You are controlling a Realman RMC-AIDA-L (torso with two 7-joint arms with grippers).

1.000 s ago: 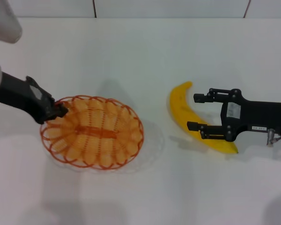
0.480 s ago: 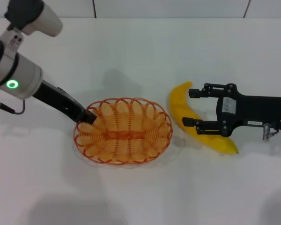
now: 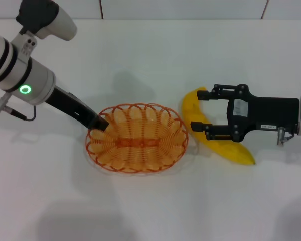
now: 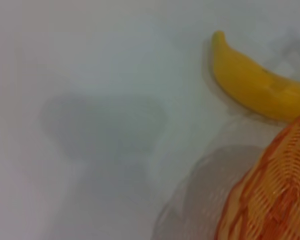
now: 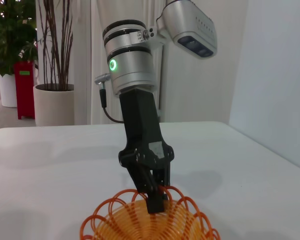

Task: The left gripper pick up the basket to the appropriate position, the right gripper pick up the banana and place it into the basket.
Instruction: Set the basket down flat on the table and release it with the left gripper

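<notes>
The orange wire basket (image 3: 137, 138) is at the table's middle. My left gripper (image 3: 99, 124) is shut on its left rim. The right wrist view shows the left gripper (image 5: 155, 197) clamped on the basket's rim (image 5: 150, 222). The yellow banana (image 3: 189, 111) lies on the table just right of the basket, close to its rim. My right gripper (image 3: 199, 110) is open, its two fingers spanning the banana's upper half; I cannot tell whether they touch it. The left wrist view shows the banana (image 4: 255, 87) and the basket's edge (image 4: 275, 190) with a shadow beneath.
The white table (image 3: 150, 55) carries nothing else. A wall edge runs along the back. Potted plants (image 5: 55, 60) and a red object stand beyond the table, far off in the right wrist view.
My left gripper has carried the basket to the right, up close to the banana. My right gripper has shifted left along the banana, still open.
</notes>
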